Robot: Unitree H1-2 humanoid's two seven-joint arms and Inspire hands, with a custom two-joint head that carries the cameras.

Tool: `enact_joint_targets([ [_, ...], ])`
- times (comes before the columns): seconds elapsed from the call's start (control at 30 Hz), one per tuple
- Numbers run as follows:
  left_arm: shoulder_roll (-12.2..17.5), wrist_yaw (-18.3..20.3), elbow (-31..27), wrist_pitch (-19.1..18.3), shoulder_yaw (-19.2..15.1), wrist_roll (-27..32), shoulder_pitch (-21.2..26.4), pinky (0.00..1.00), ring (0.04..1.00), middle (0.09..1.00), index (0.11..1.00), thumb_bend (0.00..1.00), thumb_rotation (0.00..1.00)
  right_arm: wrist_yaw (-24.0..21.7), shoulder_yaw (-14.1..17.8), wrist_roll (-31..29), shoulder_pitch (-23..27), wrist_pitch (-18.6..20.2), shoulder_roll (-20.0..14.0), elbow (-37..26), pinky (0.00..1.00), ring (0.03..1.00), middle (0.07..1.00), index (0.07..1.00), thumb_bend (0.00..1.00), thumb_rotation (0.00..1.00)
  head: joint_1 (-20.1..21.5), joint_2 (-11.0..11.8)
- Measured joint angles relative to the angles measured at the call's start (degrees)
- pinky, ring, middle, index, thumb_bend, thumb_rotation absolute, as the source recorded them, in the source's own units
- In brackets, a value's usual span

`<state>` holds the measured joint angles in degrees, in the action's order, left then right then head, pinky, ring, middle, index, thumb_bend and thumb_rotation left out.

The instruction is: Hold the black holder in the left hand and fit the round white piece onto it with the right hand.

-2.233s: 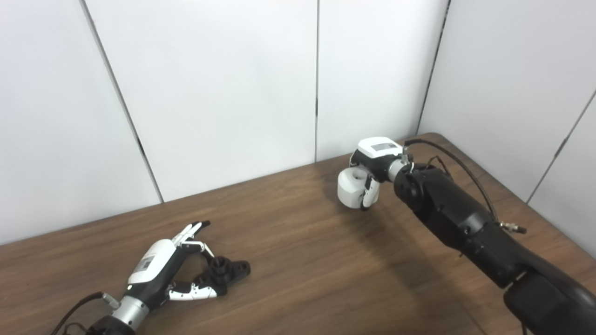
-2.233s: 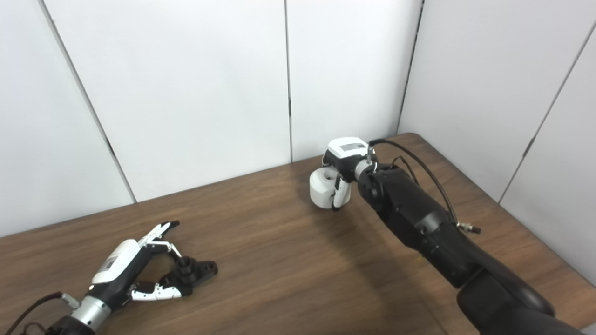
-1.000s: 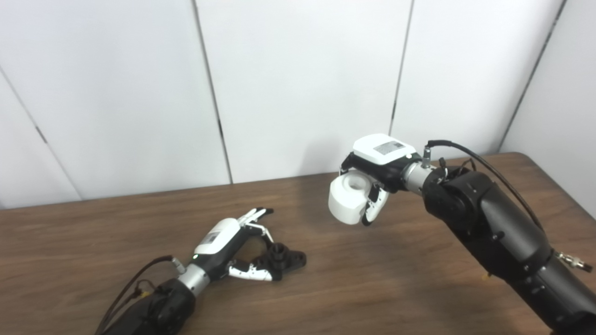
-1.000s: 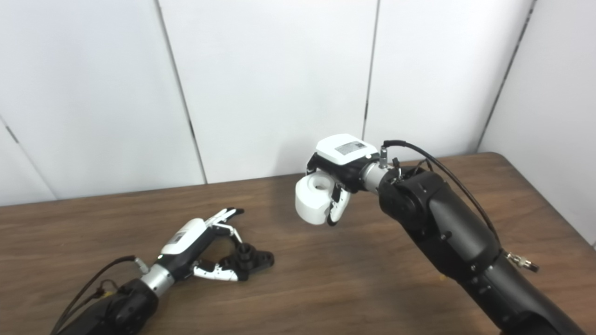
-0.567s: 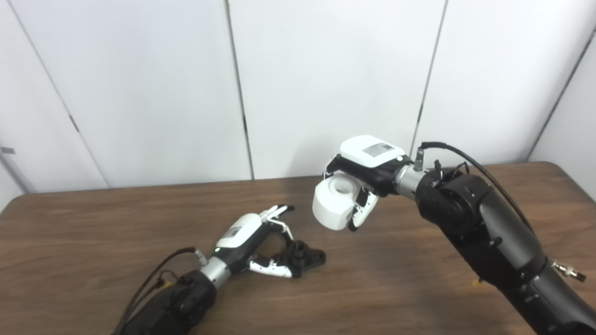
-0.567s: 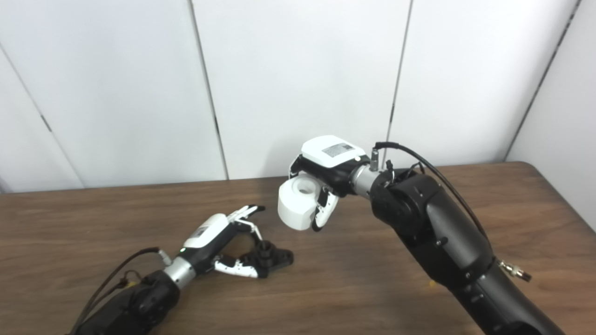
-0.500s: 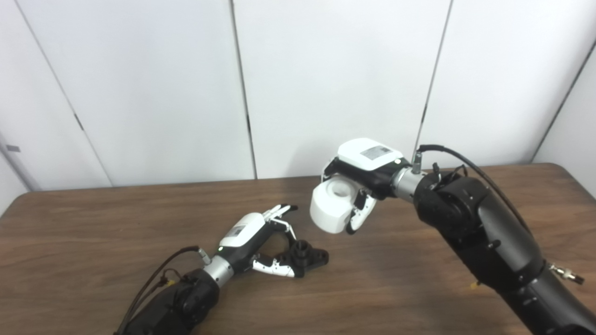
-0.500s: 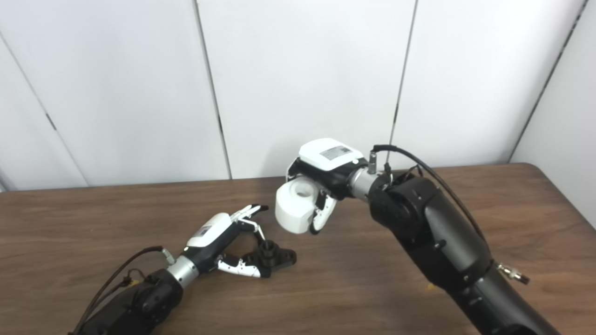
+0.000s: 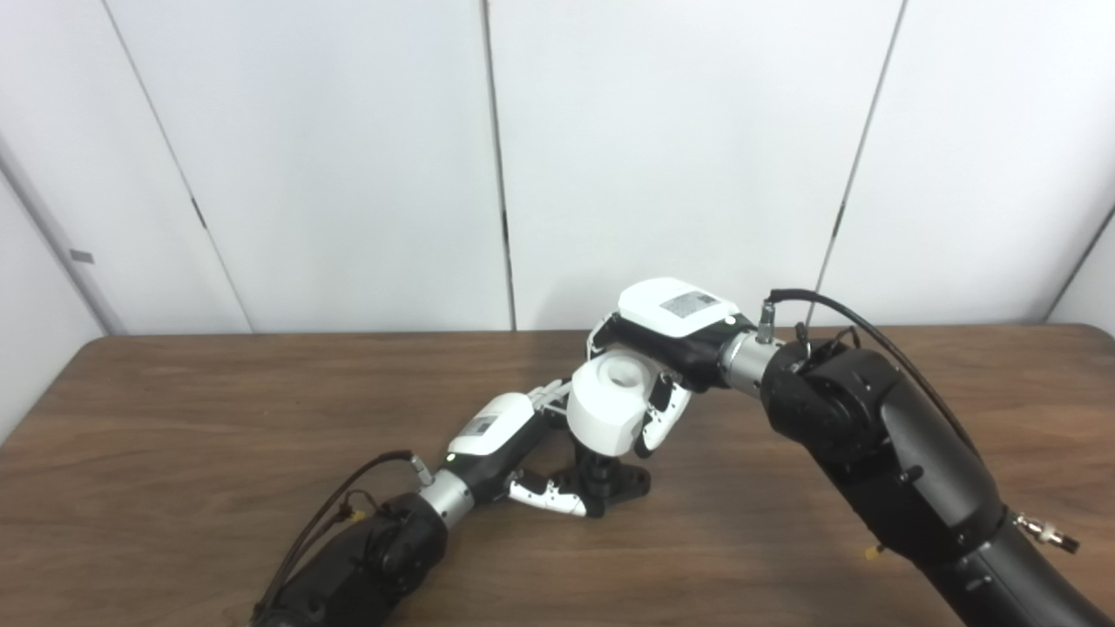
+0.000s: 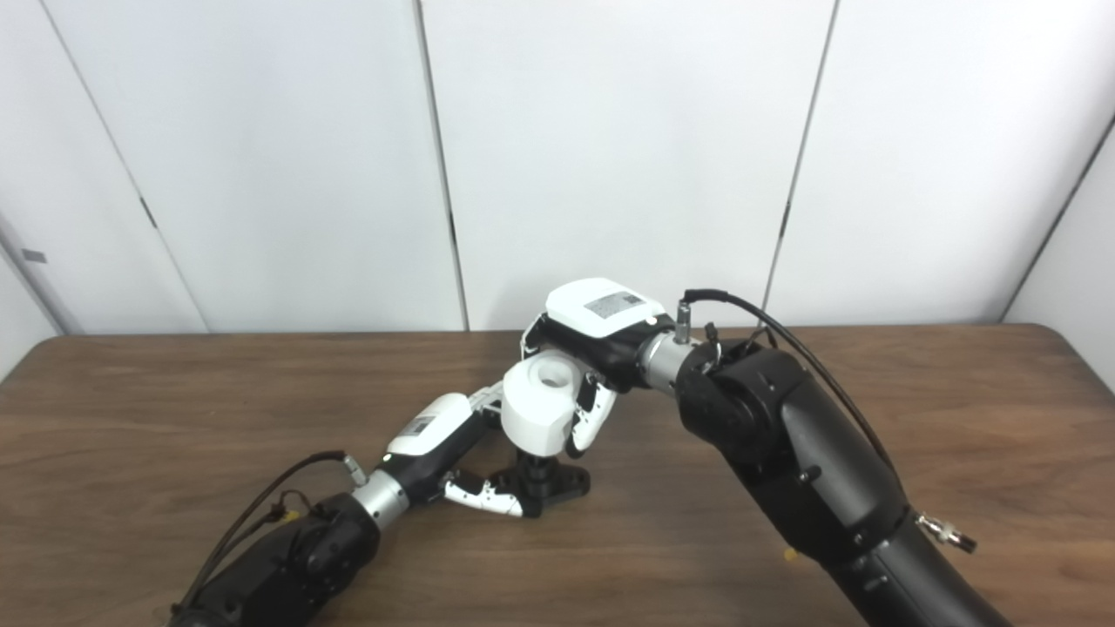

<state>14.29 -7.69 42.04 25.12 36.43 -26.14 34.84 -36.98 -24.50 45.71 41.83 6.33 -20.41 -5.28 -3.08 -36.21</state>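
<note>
White piece [image 9: 610, 411] bore axis ~vertical.

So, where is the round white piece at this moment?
The round white piece is near the middle of both views, held in the right hand, just above the black holder on the table, beside the left hand.

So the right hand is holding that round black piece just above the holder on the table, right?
Not quite: the piece in the right hand is white, not black, as the left eye view shows. That round white piece hangs just above the black holder, which sits on the table.
</note>
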Motion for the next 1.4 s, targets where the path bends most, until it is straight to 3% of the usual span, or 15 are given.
enact_joint_targets([
  [0.63,-0.56,0.73,-2.05,-2.13,-0.34,0.0,-0.8,0.98,1.0,0.974,0.484,0.52,0.08,0.92,-1.93,-0.27,0.51,-2.58,1.59,5.85,0.85,0.792,0.732,0.482,0.53,0.14,-0.88,-1.23],
  [1.1,-0.69,1.38,-3.08,-2.79,-0.7,0.0,-1.32,0.99,1.0,0.975,0.484,0.52,0.08,0.76,-2.55,-0.26,0.39,-2.58,1.51,6.07,0.9,0.814,0.752,0.481,0.53,0.14,-0.35,-1.76],
  [1.4,-0.67,1.62,-3.5,-3.02,-0.94,-0.01,-1.57,0.98,1.0,0.975,0.484,0.52,0.08,-1.75,-2.54,-0.38,0.46,-2.46,1.0,5.06,0.91,0.815,0.758,0.481,0.53,0.14,0.7,-2.11],
])
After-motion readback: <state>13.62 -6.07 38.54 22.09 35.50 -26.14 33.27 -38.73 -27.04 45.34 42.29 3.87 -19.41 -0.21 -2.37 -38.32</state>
